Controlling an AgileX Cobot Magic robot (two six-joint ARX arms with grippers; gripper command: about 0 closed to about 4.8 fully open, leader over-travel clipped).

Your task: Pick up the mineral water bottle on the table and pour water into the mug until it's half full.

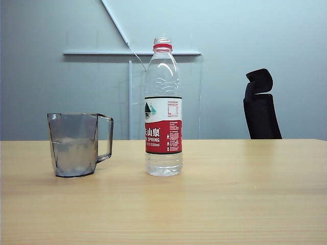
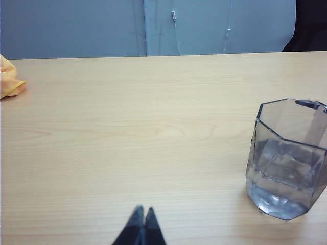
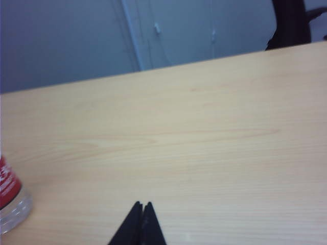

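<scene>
The mineral water bottle (image 1: 163,109) stands upright near the middle of the table (image 1: 230,194), uncapped, with water in its lower part; its base also shows in the right wrist view (image 3: 10,199). The smoky-grey mug (image 1: 76,144) stands to its left, handle toward the bottle, holding water to roughly half its height. In the left wrist view the mug (image 2: 287,158) stands apart from my left gripper (image 2: 143,209), which is shut and empty. My right gripper (image 3: 142,204) is shut and empty, apart from the bottle. Neither gripper appears in the exterior view.
An orange cloth (image 2: 9,77) lies on the table at the edge of the left wrist view. A black chair (image 1: 260,104) stands behind the table's far edge at the right. A grey wall panel rises behind the table.
</scene>
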